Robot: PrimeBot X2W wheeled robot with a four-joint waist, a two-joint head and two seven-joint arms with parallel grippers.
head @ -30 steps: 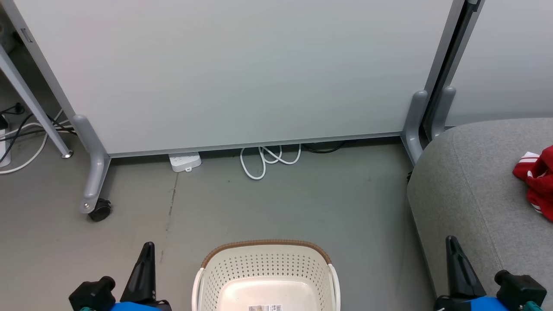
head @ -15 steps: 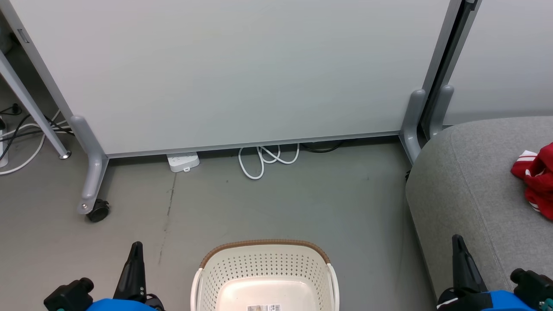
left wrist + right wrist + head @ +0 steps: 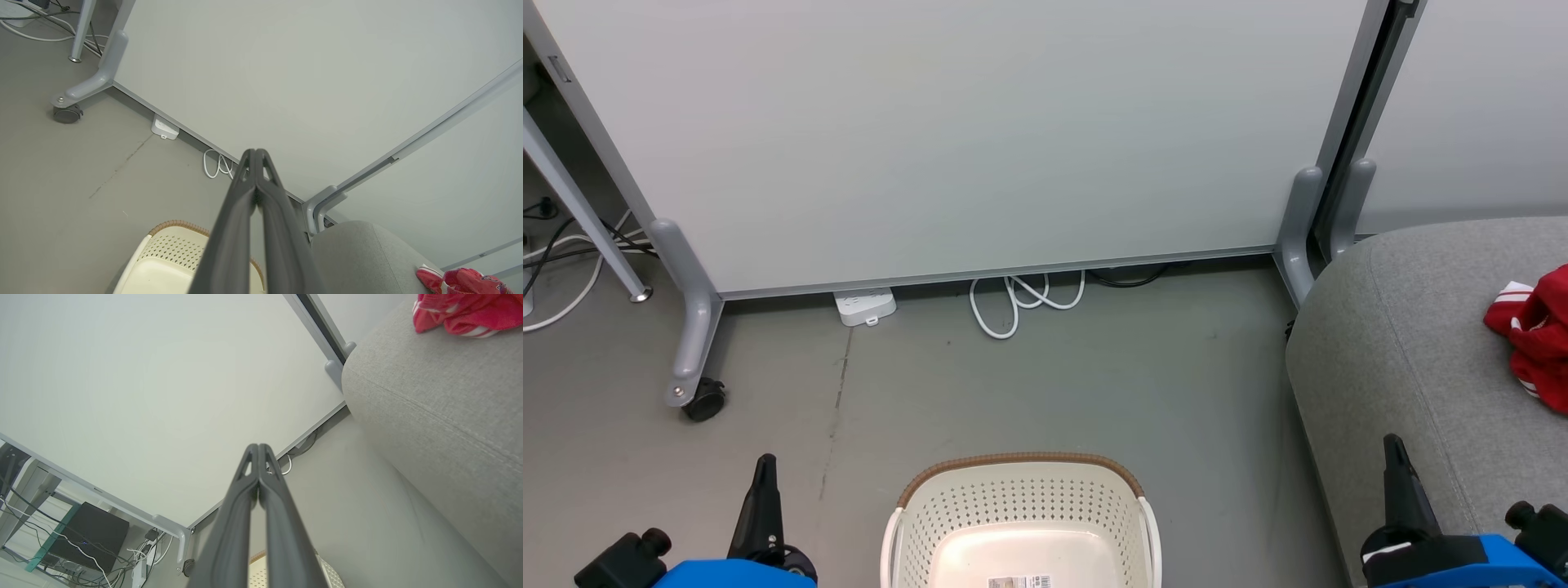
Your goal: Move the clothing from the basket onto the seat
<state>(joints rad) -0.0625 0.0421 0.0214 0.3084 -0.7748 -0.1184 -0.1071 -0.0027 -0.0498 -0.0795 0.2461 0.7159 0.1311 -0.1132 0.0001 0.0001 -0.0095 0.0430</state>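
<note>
The white perforated basket with a brown rim stands on the floor at the bottom middle of the head view; its visible inside holds only a label sticker. Red clothing with white stripe trim lies bunched on the grey seat at the right. My left gripper is shut and empty, left of the basket. My right gripper is shut and empty over the seat's front edge. The left wrist view shows the shut gripper, the basket, the seat and the clothing. The right wrist view shows its shut gripper, the seat and the clothing.
A pale rolling partition with grey feet and a caster stands behind the basket. A white power strip and a coiled white cable lie at its base. More cables lie at the far left.
Both grippers have spread slightly outward. The whole picture has shifted a little left and up, so the camera has moved.
</note>
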